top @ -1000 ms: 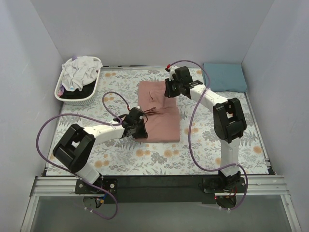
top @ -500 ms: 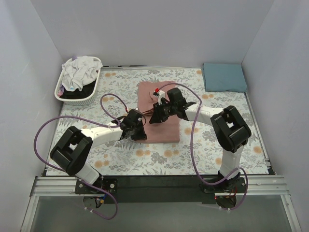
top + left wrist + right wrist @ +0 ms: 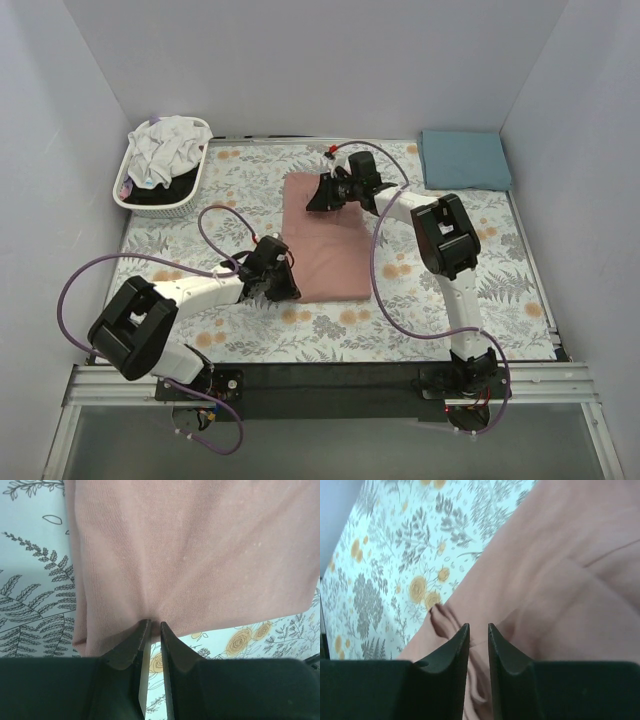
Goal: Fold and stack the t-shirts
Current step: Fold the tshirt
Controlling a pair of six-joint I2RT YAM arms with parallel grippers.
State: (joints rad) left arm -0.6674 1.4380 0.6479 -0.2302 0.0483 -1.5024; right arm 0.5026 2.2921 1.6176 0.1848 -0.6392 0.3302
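Compared with half a second back, the right gripper (image 3: 312, 203) has swung off the middle of the dusty-pink t-shirt (image 3: 330, 245) up to its 11 o'clock corner. The wrinkles it was bunching there are gone, but the shirt still has a loose, rumpled fold by that gripper. The left gripper (image 3: 286, 288) has only slid a bit toward the near edge and sits at the shirt's 7 o'clock corner. In the left wrist view its fingers (image 3: 140, 642) are closed down to a thin slit right on the shirt's hem, and the creases in the cloth run straight into the tips, so it looks pinched. The right wrist view is much the same: the fingers (image 3: 454, 647) are almost together with pink fabric showing in the gap and a little rumpled fold just off to their 9 o'clock. The pink tee sits mid-table on the floral cloth (image 3: 520, 290). A folded teal-blue t-shirt (image 3: 465, 160) lies well apart at the table's 1 o'clock corner. The white slatted basket (image 3: 196, 180) at 11 o'clock is heaped with white laundry (image 3: 170, 145) over something dark.
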